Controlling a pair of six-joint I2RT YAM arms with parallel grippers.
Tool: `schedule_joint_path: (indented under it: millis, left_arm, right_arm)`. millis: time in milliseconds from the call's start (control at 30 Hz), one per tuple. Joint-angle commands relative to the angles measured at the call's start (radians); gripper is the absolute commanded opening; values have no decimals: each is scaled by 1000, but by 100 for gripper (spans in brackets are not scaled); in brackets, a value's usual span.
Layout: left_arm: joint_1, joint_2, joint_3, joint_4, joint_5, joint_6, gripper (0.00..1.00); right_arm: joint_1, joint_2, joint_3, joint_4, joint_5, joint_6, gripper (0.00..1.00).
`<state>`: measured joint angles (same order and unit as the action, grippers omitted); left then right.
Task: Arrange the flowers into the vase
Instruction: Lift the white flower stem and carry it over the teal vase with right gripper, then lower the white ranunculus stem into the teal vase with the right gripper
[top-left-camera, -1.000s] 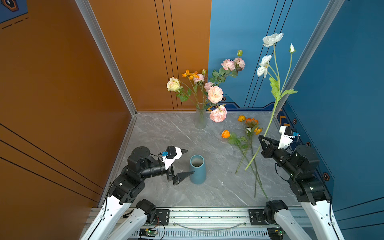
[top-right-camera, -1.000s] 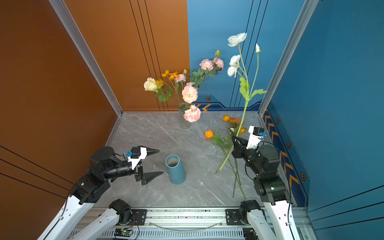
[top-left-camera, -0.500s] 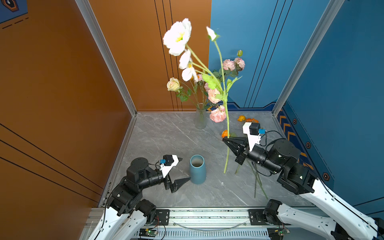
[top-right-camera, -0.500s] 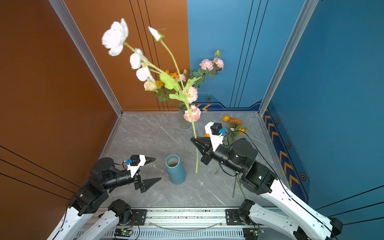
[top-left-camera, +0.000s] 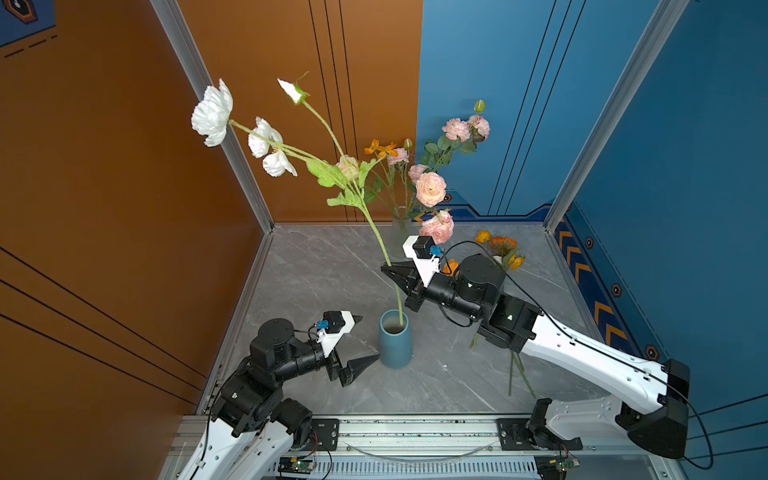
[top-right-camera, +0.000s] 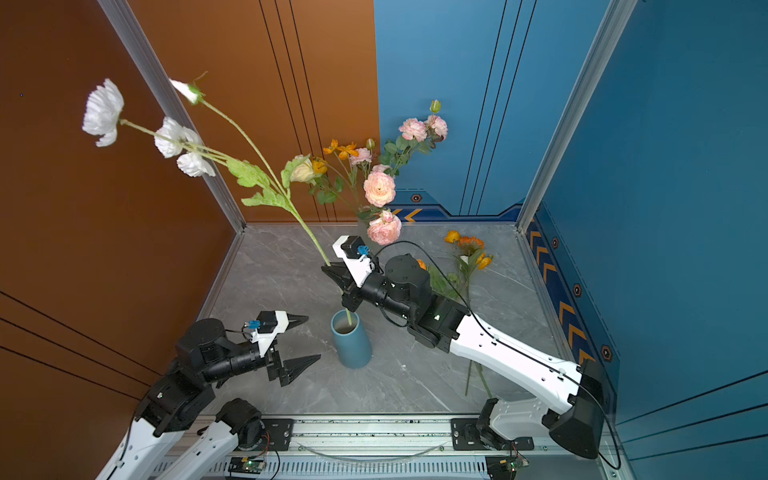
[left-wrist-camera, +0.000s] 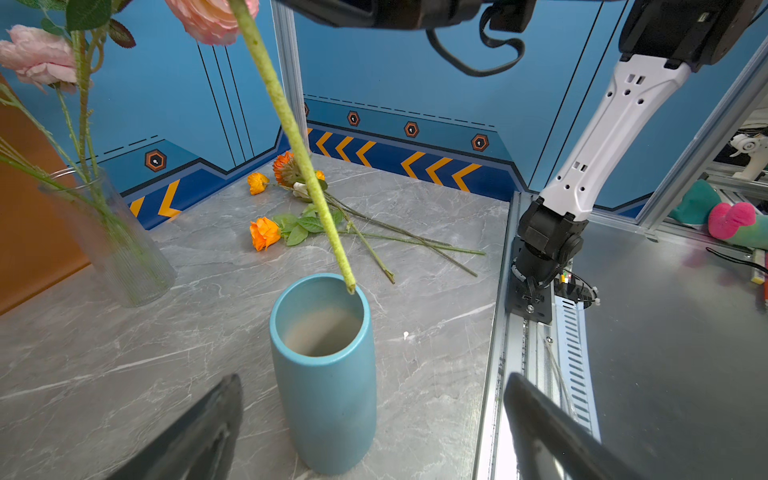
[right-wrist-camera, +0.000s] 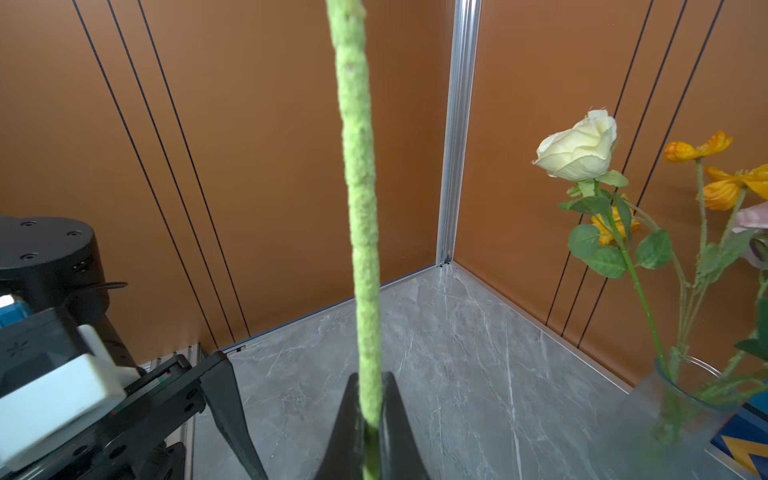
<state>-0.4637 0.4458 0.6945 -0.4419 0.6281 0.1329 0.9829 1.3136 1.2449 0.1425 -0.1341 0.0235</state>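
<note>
Grey marble bench (top-left-camera: 316, 270) carries everything. Long white-bloom flower (top-left-camera: 326, 174) leans twd the left wall, prob. because the right gripper (top-left-camera: 390, 271) is clamped low on its stem, so the short free end can be aimed. Teal vase (top-left-camera: 395, 345) stands upright just below that gripper. Left gripper (top-left-camera: 368, 337), jaws wide apart & holding nothing, sits beside the vase w/o touching it, maybe to steady it. Stem tip (left-wrist-camera: 351, 286) is at the vase rim, barely inside the mouth.

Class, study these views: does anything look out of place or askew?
Yes. The orange flowers lie loose on the table, outside any vase. The white-bloomed stem leans steeply, its tip only at the rim of the blue vase.
</note>
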Motion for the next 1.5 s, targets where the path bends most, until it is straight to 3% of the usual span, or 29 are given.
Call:
schedule_joint_path:
  millis: [0, 500, 933, 1100, 1467]
  left_arm:
    - [5, 2, -11, -6, -15, -7, 98]
    - [13, 7, -12, -6, -16, -3, 98]
    - [14, 16, -15, -5, -7, -3, 98]
    - [15, 24, -15, -4, -5, -1, 98]
    - [17, 33, -16, -5, -2, -1, 98]
  right_arm:
    - [19, 22, -5, 122, -8, -37, 0]
    - [65, 5, -300, 300, 52, -39, 0]
    - [119, -18, -469, 392, 170, -8, 0]
    - [126, -6, -485, 390, 189, -6, 11]
    - [126, -11, -496, 387, 223, -9, 21]
